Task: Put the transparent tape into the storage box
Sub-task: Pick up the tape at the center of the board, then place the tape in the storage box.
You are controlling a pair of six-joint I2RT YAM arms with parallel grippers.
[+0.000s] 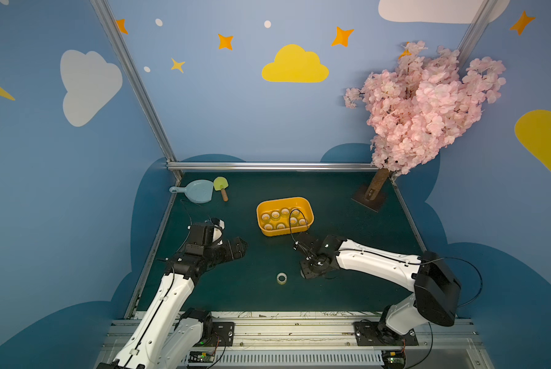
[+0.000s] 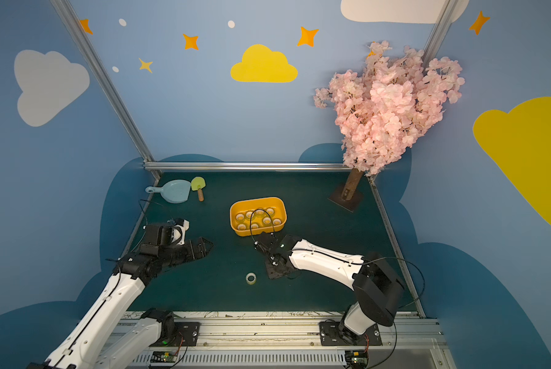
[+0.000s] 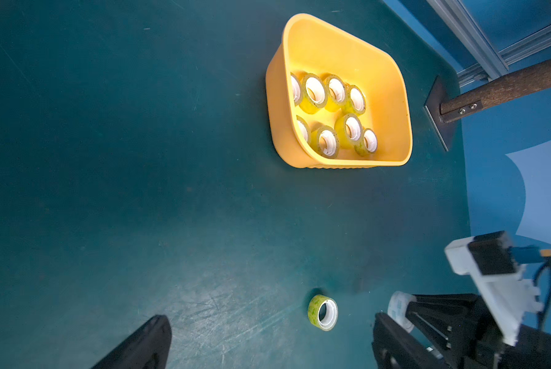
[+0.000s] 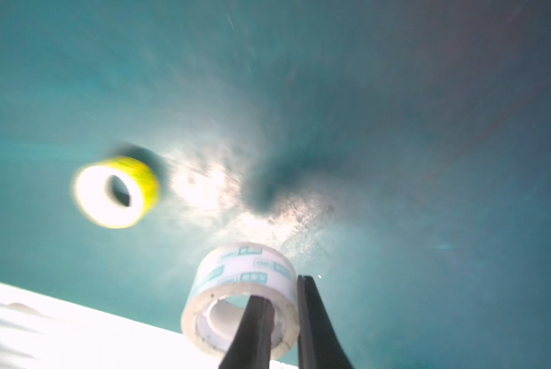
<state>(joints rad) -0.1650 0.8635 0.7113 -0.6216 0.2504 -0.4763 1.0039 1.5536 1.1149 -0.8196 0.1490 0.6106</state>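
**Roll gripped, box not yet reached**

The dark green surface fills the lower middle of both top views. Near the centre of the frame sits the storage box, an orange-yellow tub. The stored rolls inside it number eight, as far as can be counted, with some bare floor left toward its upper edge in the frame.

The right arm reaches in from the lower right. The right pincer hangs just below the box and slightly right of it in the top views, pointing down. Its wrist view shows it closed narrow on the wall of a transparent tape roll, with one finger inside the core and the other outside. The roll seems to be clear of the surface, though that is hard to confirm.

The left pincer, left of centre, stands wide and empty, well apart from the box and from every roll.

A loose roll lies flat at lower centre, hole upward. It is just left of the right pincer and not touching it.

The step in hand looks like the carry: the grasp is made and the drop is not. The next move calls for lifting the roll above the rim and moving it up the frame until it is over the bare patch. Only there should the pincer open. Held by one wall, the roll may tilt, so a steady path would help. The loose roll would then remain to fetch.
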